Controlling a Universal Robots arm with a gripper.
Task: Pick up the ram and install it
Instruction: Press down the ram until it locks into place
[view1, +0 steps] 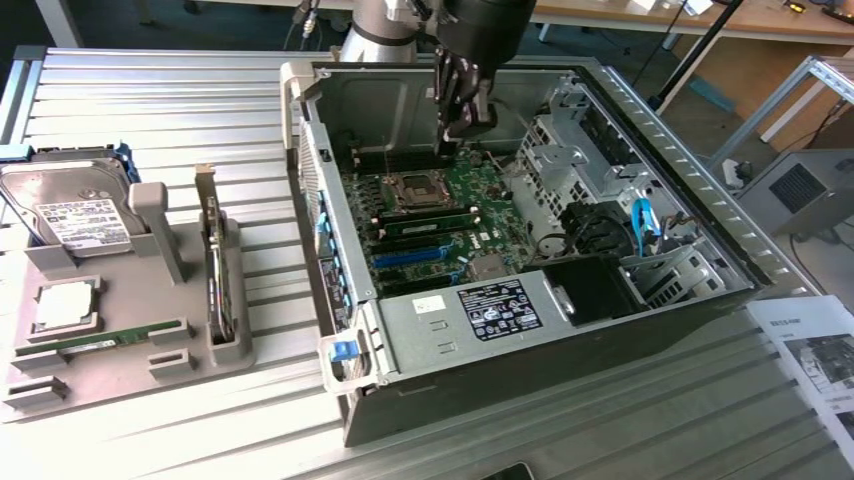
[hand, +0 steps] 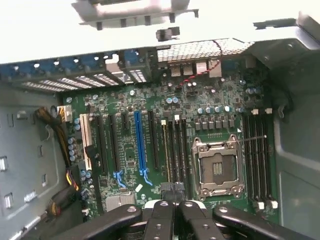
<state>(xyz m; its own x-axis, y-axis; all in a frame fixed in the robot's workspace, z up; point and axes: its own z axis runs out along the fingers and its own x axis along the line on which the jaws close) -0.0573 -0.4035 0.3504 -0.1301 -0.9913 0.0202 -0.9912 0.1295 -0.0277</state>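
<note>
Ram (view1: 104, 339) in tray (view1: 230, 352), well apart from jaws, shut over mobo (view1: 467, 195)

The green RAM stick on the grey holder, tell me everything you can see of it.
The long, narrow green circuit-board stick lies lengthwise in a slot of the grey plastic holder, on the exterior view's left, outside the computer case. It looks thin and flat, with a few paler patches along it. It sits beside the square silver processor chip, apart from it. Only the holder touches it.
</note>
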